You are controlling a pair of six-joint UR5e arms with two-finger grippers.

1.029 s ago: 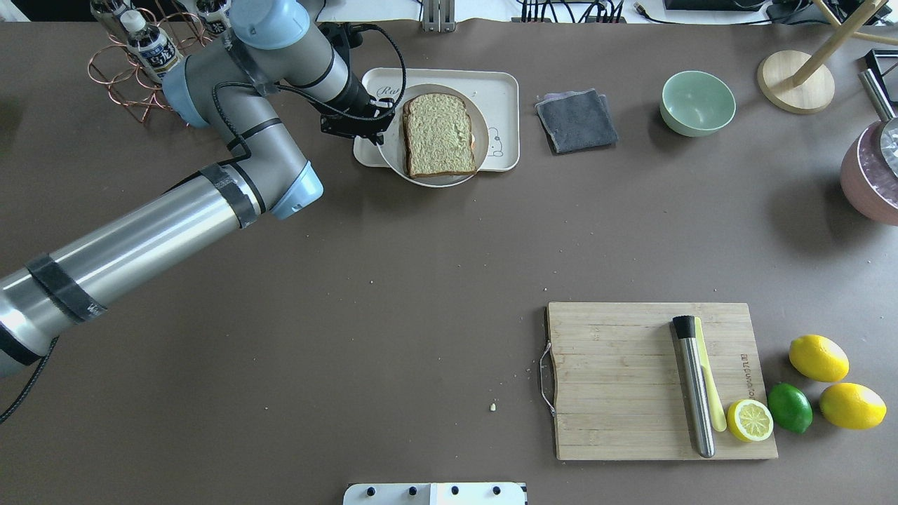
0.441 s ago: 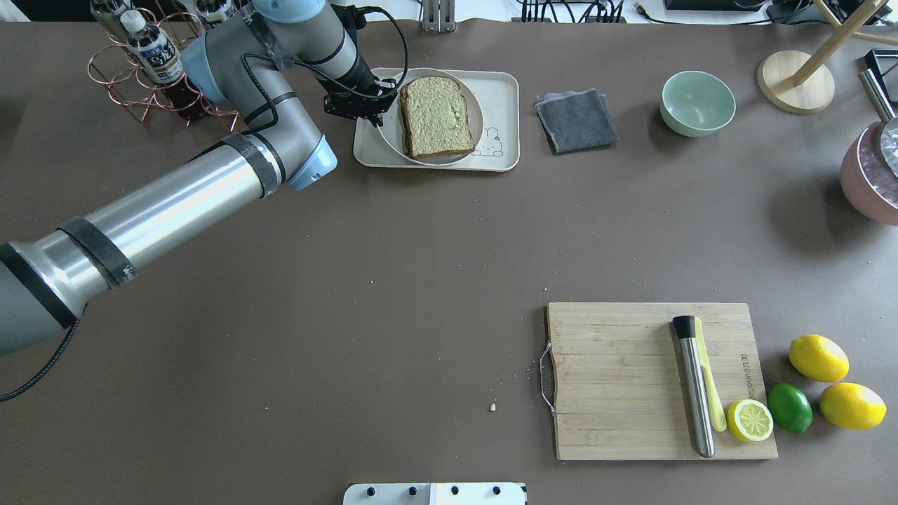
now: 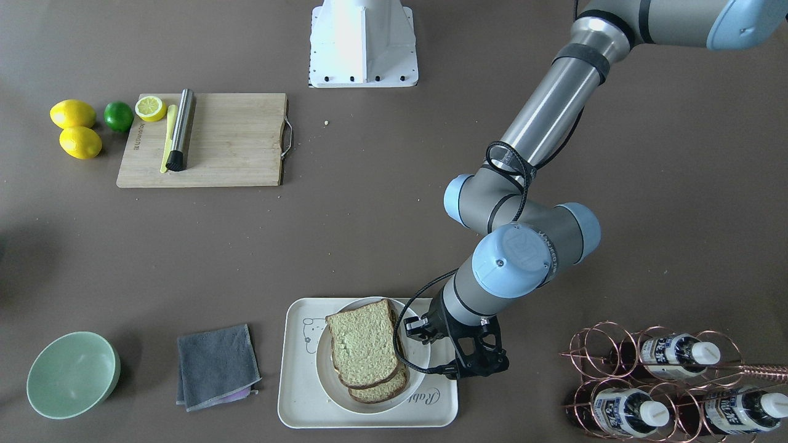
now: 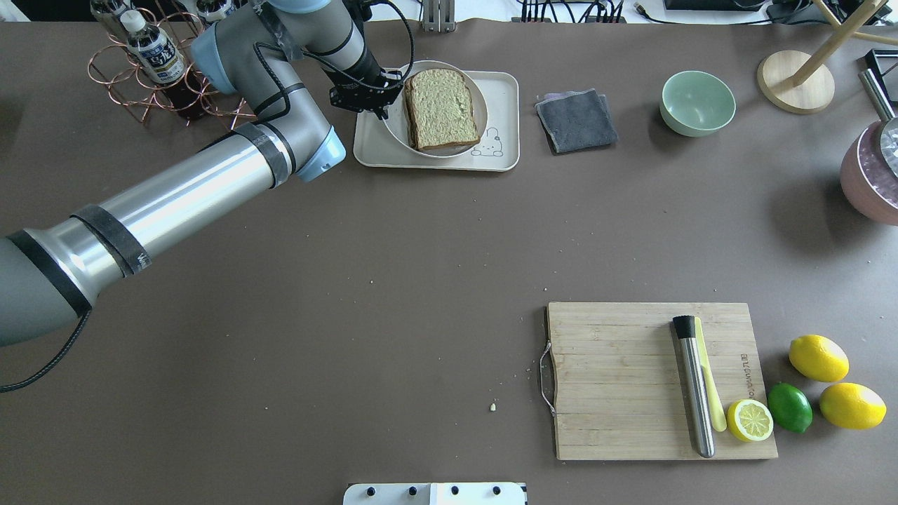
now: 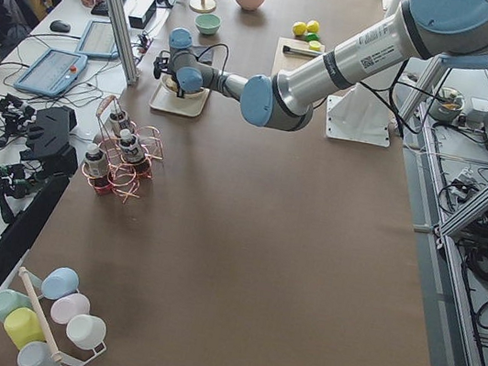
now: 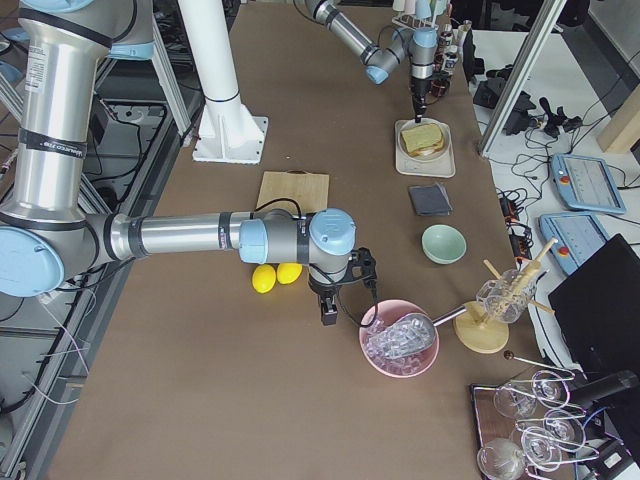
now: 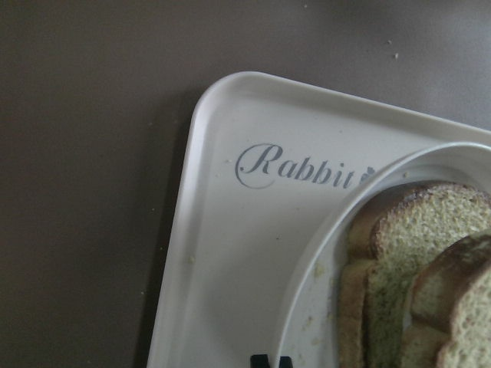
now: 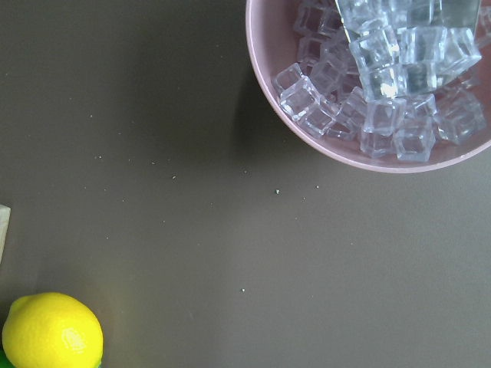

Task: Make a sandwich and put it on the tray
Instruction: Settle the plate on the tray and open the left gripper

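The sandwich (image 4: 440, 106), two brown-crusted bread slices stacked slightly askew, lies on a round white plate (image 4: 395, 133). The plate rests on the cream tray (image 4: 501, 91) with "Rabbit" script, at the table's far side. My left gripper (image 4: 375, 98) is shut on the plate's left rim, and its dark fingertips (image 7: 270, 360) show at the rim in the left wrist view. In the front-facing view the gripper (image 3: 425, 363) stands beside the sandwich (image 3: 363, 347). My right gripper (image 6: 335, 300) hangs near a pink bowl and is open.
A wire rack of bottles (image 4: 151, 56) stands close behind my left arm. A grey cloth (image 4: 577, 120) and a green bowl (image 4: 697, 102) lie right of the tray. The wooden board (image 4: 631, 379) holds a metal cylinder and half a lemon. The pink bowl (image 8: 383, 84) holds ice cubes.
My left gripper carried the plate with the sandwich toward the table's far edge, from overhanging the tray's near edge to lying further onto the tray.
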